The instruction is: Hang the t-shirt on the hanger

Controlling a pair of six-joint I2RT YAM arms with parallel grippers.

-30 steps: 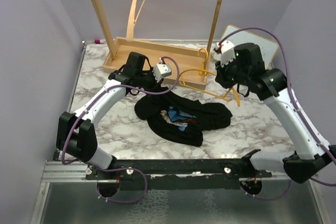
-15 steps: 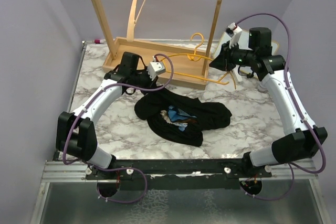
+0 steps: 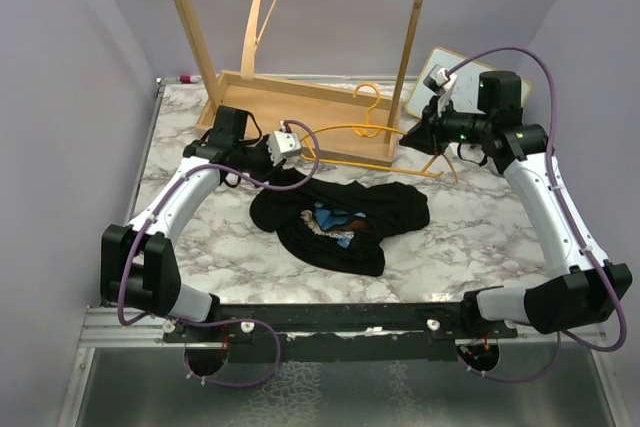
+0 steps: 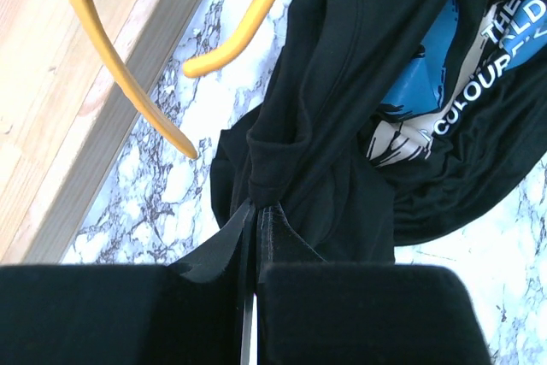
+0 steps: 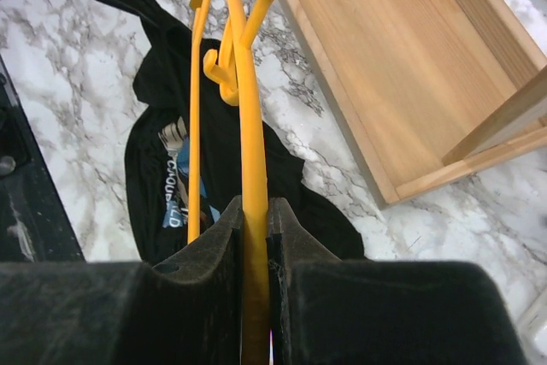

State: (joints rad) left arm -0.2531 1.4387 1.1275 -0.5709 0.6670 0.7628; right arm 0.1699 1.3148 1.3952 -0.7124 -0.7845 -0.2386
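The black t-shirt (image 3: 345, 222) lies crumpled on the marble table, its blue and white print facing up. My left gripper (image 3: 296, 169) is shut on a fold at the shirt's back-left edge; the left wrist view shows the cloth (image 4: 342, 126) bunched at the fingertips (image 4: 256, 208). My right gripper (image 3: 412, 139) is shut on the yellow hanger (image 3: 350, 132) near its right end and holds it above the table, behind the shirt. In the right wrist view the hanger (image 5: 249, 83) runs straight out from between the pads (image 5: 255, 211), over the t-shirt (image 5: 214, 151). The hanger's left tip (image 4: 192, 153) hangs just beside the held fold.
A wooden rack stands at the back, with its flat base tray (image 3: 290, 107) and two posts (image 3: 412, 37). A pale wooden hanger (image 3: 262, 17) hangs from it. A white board (image 3: 462, 72) leans at the back right. Purple walls close in both sides.
The right arm has kept the hanger off the table and turned it, level behind the shirt. The left gripper has drawn back and left, dragging the shirt's edge with it.
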